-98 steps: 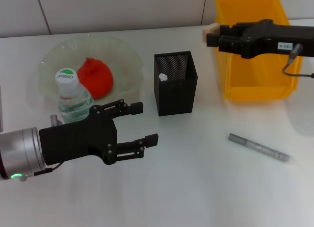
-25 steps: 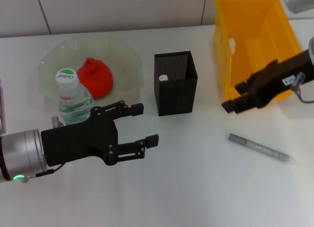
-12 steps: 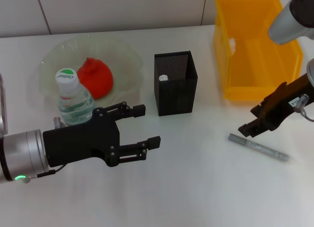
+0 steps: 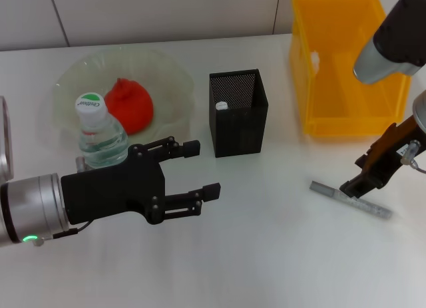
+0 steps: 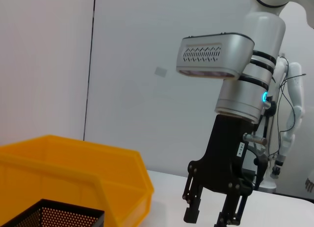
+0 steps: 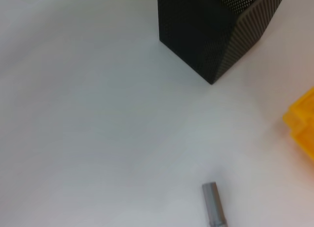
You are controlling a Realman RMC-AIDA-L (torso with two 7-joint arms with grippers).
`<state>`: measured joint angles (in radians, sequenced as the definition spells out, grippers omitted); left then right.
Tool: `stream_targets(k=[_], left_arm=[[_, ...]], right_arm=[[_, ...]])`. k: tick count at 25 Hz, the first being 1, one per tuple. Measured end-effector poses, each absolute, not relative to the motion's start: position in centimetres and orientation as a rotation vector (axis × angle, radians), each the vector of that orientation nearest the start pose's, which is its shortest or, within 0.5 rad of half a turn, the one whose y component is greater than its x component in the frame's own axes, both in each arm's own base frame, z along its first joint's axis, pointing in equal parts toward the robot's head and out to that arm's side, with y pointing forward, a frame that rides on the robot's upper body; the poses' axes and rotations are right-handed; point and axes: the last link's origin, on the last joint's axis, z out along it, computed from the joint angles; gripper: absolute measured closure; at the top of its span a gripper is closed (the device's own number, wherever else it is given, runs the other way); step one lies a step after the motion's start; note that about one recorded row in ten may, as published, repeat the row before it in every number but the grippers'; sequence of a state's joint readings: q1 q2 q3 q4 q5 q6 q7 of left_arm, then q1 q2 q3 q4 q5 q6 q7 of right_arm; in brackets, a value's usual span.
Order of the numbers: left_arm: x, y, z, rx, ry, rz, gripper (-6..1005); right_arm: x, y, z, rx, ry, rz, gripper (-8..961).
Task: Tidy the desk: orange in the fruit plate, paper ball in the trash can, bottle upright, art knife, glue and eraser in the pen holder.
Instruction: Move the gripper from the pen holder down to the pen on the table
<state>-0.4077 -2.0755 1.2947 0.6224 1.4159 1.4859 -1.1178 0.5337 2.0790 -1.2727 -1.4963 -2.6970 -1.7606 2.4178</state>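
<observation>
Right gripper (image 4: 356, 186) has swung away from the trash can (image 4: 346, 68) and dropped right over the glue (image 4: 351, 199) on the desk (image 4: 266, 255), fingers spread, nothing held. Looks like the glue pick is next. Left gripper (image 4: 200, 168) hangs open beside the bottle (image 4: 96, 132).

Bright, even light (soft shadows), right-wrist view slightly blurred
</observation>
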Motion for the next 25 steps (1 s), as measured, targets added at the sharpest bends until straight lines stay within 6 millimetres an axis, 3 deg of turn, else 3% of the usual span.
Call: stream_targets(k=[25], left_arm=[[-22.4,29.6,-4.9,-2.798,-0.289,-0.967,209]], right_arm=[[22.3,33.1,3.1,-2.552,0.798,-0.854,365]])
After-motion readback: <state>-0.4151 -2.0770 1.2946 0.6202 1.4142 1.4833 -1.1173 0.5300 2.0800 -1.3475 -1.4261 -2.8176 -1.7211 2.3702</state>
